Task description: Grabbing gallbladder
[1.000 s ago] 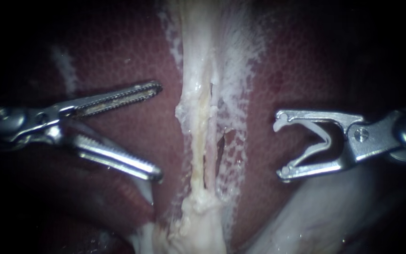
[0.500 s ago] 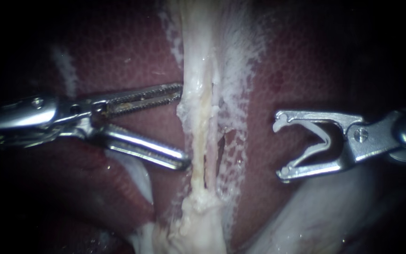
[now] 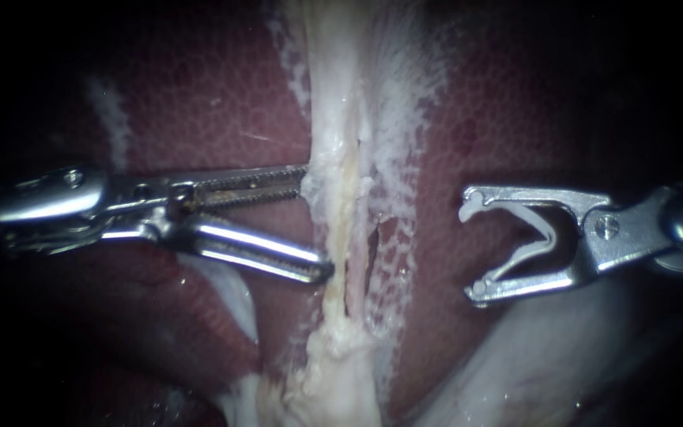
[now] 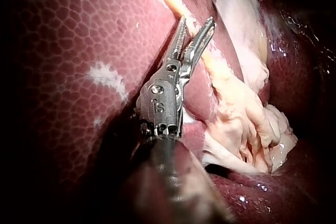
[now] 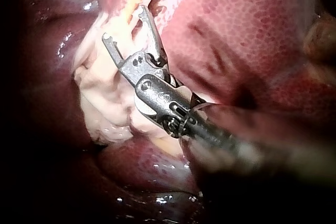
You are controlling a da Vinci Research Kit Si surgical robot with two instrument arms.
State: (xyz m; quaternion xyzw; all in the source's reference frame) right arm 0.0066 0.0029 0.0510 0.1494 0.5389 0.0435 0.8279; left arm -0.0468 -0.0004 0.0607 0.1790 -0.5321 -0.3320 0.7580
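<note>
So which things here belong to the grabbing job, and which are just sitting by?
In the job:
left instrument
pale tissue strand at its tip

Sitting by:
right instrument, clear of the strand
white clip it carries
liver

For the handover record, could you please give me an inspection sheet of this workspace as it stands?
Surface: dark red mottled liver, wet.
Job's things: pale cream tissue strand running down the middle, not gripped.
Clutter: nothing seen.
Hands: left instrument, hand's toothed jaws open, tips against the strand's edge; right instrument, hand's jaws apart, holding a white V-shaped clip, clear of the strand.
Cables: nothing seen.
Surroundings: dark; nothing seen.
</note>
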